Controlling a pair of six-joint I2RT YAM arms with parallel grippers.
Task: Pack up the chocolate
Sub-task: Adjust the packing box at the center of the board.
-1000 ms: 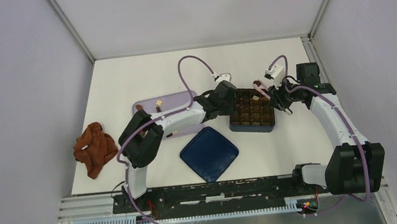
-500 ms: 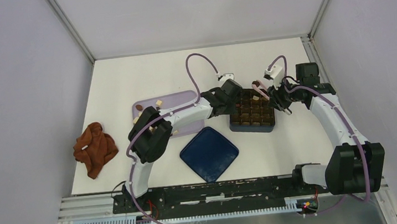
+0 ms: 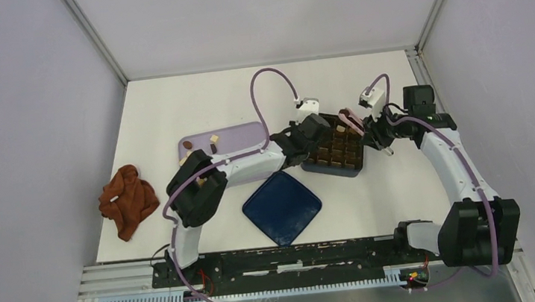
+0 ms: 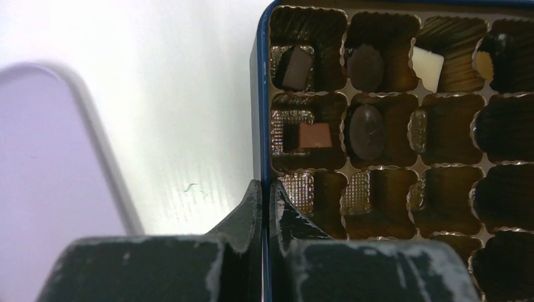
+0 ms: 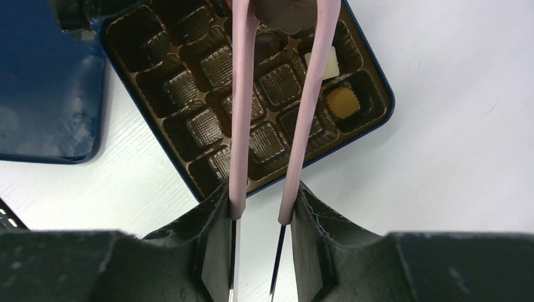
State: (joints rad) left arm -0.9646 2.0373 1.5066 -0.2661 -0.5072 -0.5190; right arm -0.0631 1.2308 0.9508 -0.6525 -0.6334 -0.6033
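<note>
The blue chocolate box (image 3: 338, 174) with a brown moulded insert lies at mid table. My left gripper (image 3: 308, 153) is shut on its left rim (image 4: 258, 94), one finger outside and one inside; it also shows in the left wrist view (image 4: 266, 189). Dark, mid-brown and white chocolate pieces (image 4: 366, 129) sit in the far cells. My right gripper (image 3: 374, 137) is shut on pink tongs (image 5: 242, 94), also seen from above (image 3: 352, 120). The tong tips pinch a dark chocolate (image 5: 286, 12) above the box's far cells. My right gripper also shows in its wrist view (image 5: 261, 201).
A lilac tray (image 3: 237, 135) left of the box holds several loose chocolates (image 3: 214, 138). The dark blue lid (image 3: 281, 206) lies in front, also in the right wrist view (image 5: 44, 94). A reddish-brown cloth (image 3: 127, 199) lies at the table's left edge.
My left gripper has closed on the box's left rim, and the box has turned and shifted slightly. My right gripper with the tongs has barely moved.
</note>
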